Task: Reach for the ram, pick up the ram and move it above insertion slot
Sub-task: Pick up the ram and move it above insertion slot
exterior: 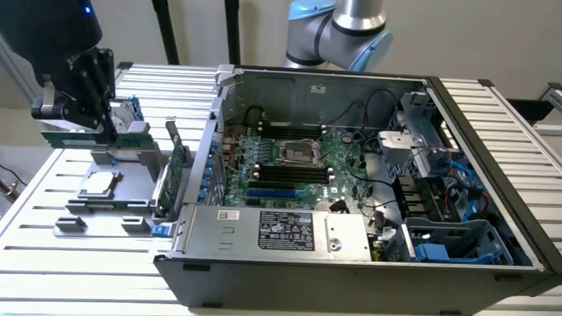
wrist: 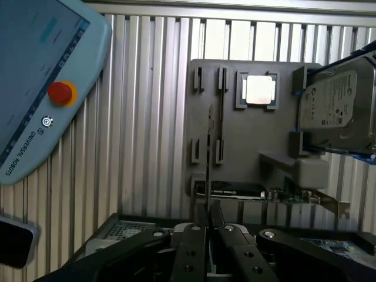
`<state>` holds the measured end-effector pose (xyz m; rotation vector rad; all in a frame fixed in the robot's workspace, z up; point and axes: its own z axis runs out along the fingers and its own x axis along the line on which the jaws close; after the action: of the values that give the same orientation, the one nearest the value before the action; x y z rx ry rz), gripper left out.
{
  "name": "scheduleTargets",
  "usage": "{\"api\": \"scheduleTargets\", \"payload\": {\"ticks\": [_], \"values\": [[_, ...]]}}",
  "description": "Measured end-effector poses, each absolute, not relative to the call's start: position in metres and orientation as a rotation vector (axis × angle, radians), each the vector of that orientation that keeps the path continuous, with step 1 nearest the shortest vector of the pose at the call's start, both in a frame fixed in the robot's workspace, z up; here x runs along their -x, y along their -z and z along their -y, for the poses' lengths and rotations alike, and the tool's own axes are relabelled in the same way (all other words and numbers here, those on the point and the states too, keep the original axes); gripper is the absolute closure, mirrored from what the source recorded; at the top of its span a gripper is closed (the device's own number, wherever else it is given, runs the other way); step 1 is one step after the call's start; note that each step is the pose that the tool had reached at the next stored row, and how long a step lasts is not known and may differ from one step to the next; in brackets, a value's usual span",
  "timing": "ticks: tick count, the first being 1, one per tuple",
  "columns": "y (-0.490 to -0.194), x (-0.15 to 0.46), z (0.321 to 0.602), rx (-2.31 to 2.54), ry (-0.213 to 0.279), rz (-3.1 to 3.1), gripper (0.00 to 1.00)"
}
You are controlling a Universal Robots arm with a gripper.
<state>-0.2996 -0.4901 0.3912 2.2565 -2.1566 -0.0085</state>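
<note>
We had the ram (exterior: 83, 139) clamped in the gripper (exterior: 79, 122), lifted clear of the grey holder (exterior: 105, 197) on the tabletop (exterior: 35, 230) (seen edge-on as a thin strip from the wrist view); so reach and pick-up looked done; the ram hung at the exterior view's left, well apart from the open computer case (exterior: 351, 263), whose dark slots (exterior: 285, 174) were not yet beneath it.

I see the ram (exterior: 79, 139), a thin green stick, held level above the grey fixture at the exterior view's left.
</note>
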Motion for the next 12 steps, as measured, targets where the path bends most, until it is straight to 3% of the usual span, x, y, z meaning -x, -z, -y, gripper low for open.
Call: {"api": "scheduleTargets", "payload": {"ticks": [12], "values": [[-0.394,0.256,0.486,-2.266,0.028,2.165,0.87]]}}
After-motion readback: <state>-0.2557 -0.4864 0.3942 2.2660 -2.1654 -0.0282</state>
